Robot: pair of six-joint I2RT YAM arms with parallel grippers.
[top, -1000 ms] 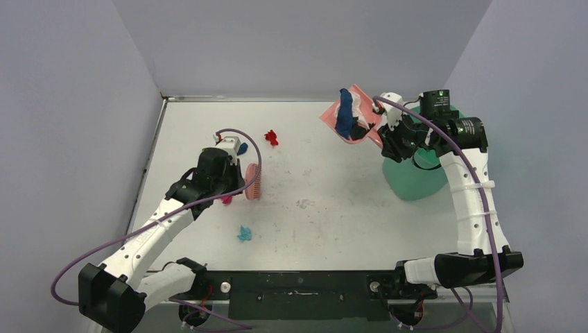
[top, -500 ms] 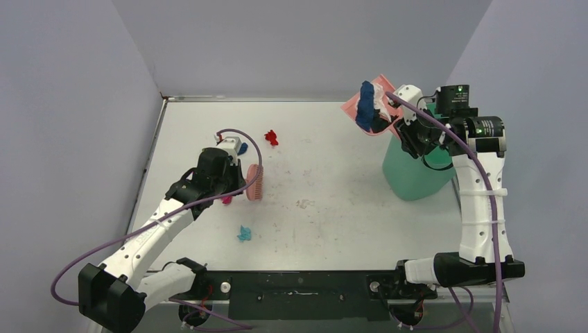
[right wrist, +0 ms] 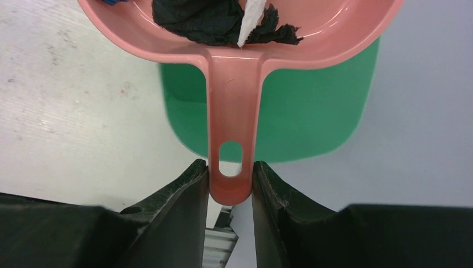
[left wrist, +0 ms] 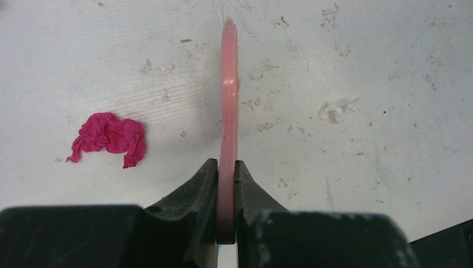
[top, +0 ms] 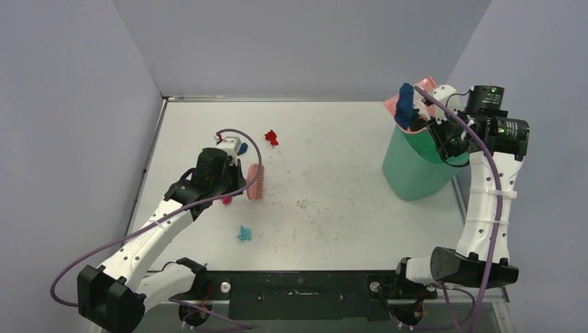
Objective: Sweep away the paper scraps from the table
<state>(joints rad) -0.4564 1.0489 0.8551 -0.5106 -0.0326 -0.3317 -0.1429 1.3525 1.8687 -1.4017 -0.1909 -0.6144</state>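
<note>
My left gripper (left wrist: 226, 170) is shut on the handle of the pink brush (left wrist: 228, 100), which stands edge-on over the table (top: 333, 159). A magenta scrap (left wrist: 109, 137) lies just left of the brush. Red (top: 271, 137), blue (top: 242, 148) and cyan (top: 244, 233) paper scraps lie around the left gripper (top: 239, 184). My right gripper (right wrist: 230, 178) is shut on the pink dustpan's handle (right wrist: 231, 111). The dustpan (top: 418, 105) hangs tilted over the green bin (top: 414, 170), carrying dark blue (top: 404, 107), black (right wrist: 217, 22) and white scraps.
The green bin stands at the table's right edge, close to the right wall. A metal-framed edge (top: 156, 146) runs along the table's left side. Scuff marks (top: 304, 203) dot the middle of the table.
The right arm has carried the loaded dustpan rightward from over the table to above the green bin. The left arm and brush have not moved.
</note>
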